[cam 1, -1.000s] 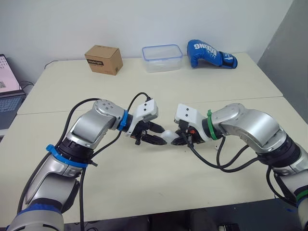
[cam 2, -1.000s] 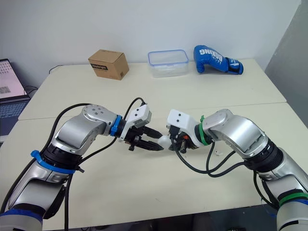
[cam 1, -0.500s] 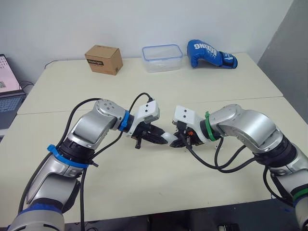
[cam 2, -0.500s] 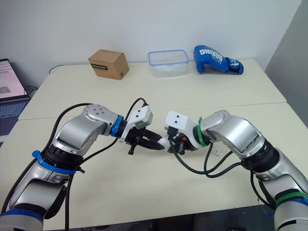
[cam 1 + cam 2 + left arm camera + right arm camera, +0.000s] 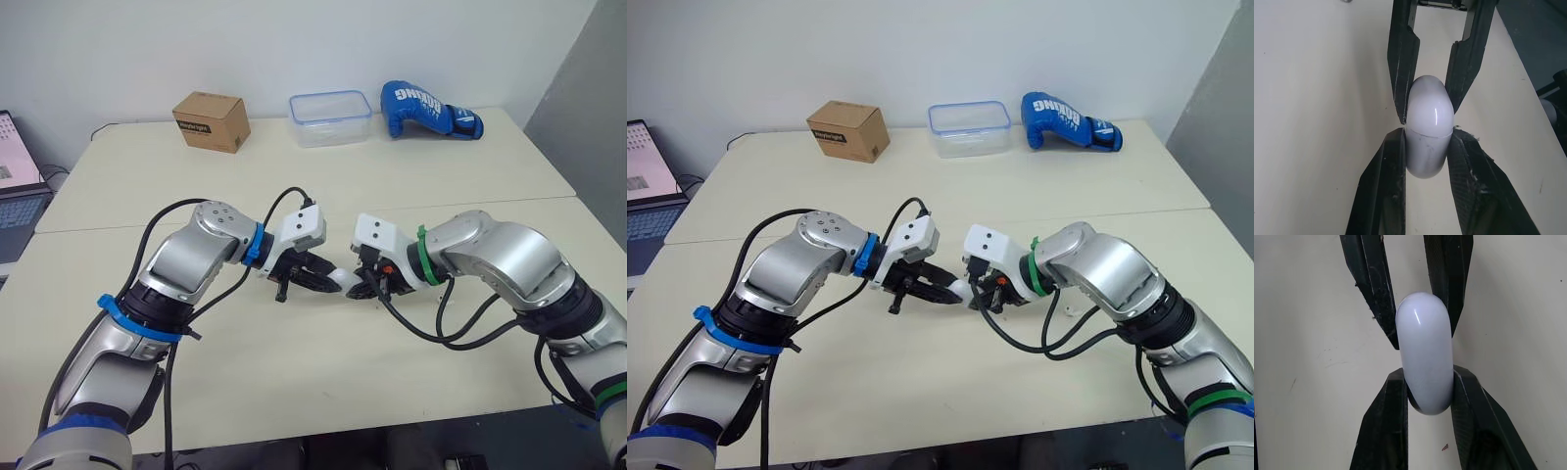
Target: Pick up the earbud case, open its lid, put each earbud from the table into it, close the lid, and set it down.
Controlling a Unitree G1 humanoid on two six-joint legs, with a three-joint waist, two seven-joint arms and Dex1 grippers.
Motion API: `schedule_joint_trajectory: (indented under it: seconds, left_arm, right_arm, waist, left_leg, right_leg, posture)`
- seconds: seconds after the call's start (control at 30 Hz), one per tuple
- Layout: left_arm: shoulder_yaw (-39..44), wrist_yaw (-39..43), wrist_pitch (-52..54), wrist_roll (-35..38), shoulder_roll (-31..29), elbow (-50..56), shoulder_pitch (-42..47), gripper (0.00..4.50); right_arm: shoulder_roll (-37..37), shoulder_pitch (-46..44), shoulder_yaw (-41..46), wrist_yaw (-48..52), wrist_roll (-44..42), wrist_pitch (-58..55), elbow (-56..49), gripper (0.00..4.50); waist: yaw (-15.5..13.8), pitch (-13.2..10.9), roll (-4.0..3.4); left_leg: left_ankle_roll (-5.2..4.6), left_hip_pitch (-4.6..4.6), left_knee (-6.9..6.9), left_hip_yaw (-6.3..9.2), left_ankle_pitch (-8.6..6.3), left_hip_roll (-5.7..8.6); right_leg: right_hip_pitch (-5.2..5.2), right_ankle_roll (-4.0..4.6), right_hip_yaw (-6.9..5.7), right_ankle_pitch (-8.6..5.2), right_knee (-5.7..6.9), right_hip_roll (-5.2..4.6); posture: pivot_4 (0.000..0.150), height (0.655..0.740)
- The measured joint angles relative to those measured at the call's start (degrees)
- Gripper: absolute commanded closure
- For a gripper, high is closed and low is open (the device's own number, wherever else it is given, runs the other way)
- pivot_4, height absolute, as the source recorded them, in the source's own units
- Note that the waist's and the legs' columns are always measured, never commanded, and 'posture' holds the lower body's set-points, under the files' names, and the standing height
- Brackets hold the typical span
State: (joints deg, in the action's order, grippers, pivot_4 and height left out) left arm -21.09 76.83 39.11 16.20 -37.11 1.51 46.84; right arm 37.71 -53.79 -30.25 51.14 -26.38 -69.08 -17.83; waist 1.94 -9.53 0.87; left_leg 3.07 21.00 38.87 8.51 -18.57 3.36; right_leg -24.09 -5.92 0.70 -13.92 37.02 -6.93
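The white earbud case (image 5: pixel 341 279) hangs just above the middle of the table, lid shut, seam showing (image 5: pixel 1429 132). My left gripper (image 5: pixel 326 282) is shut on one end of it and my right gripper (image 5: pixel 359 285) is shut on the other end, so the two meet nose to nose. In the left wrist view my own fingers (image 5: pixel 1388 181) clamp the lower body while the right gripper's fingers (image 5: pixel 1403 73) pinch the rounded lid end. The right wrist view shows the case (image 5: pixel 1425 352) edge-on between both pairs. A small white earbud (image 5: pixel 1071 312) lies on the table by my right forearm.
Along the far edge stand a cardboard box (image 5: pixel 210 120), a clear plastic container with a blue rim (image 5: pixel 329 117) and a blue boxing glove (image 5: pixel 428 110). A laptop (image 5: pixel 14 176) sits off the table's left side.
My left gripper has moved in and shut on the case's free end, which a second ago it only flanked with spread fingers. The right gripper has kept its hold.
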Motion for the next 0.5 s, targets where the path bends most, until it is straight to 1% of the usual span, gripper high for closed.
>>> schedule_joint_trajectory:
  seconds: [0.03, 0.2, 0.4, 0.5]
  left_arm:
    - [0.0, -0.1, -0.5, -0.1, 0.3, 0.0, 0.0, 3.66]
    - [1.4, -1.4, -2.7, 0.2, 0.4, 0.1, -1.6, 3.66]
    - [4.4, -3.7, -5.3, 0.7, 0.5, 0.1, -6.7, 3.66]
    - [7.0, -4.6, -9.1, 1.8, 2.6, -0.7, -8.8, 3.66]
  right_arm:
    - [0.0, 0.0, 0.0, 0.0, 0.1, 0.1, -0.1, 2.1]
    - [0.7, 0.9, 1.2, 0.2, 0.4, 2.0, -1.4, 2.1]
    - [2.5, 6.5, 7.6, 0.3, -0.7, 5.1, -4.3, 2.1]
    - [3.0, 9.9, 11.3, 0.2, -1.7, 6.8, -5.9, 2.1]
  waist:
    - [0.0, 0.0, 0.0]
    - [0.0, 0.0, 0.0]
    - [-0.1, 0.0, 0.0]
    - [-0.2, 0.0, 0.0]
  left_leg:
    - [0.0, 0.0, 0.0, 0.0, 0.0, 0.0]
    - [0.0, 0.0, 0.0, -0.01, 0.0, 0.0]
    - [0.0, 0.0, 0.01, -0.01, 0.0, 0.01]
    - [0.0, 0.0, 0.02, -0.01, 0.0, 0.02]
  right_leg:
    - [0.0, 0.0, 0.0, 0.0, 0.0, 0.0]
    - [-0.01, 0.0, 0.01, 0.0, -0.01, 0.0]
    - [0.0, 0.01, 0.01, 0.0, 0.0, -0.02]
    - [0.02, 0.01, 0.0, 0.01, -0.01, -0.03]
  posture:
    - [0.15, 0.7307]
    - [0.15, 0.7307]
    - [0.15, 0.7307]
    - [0.15, 0.7307]
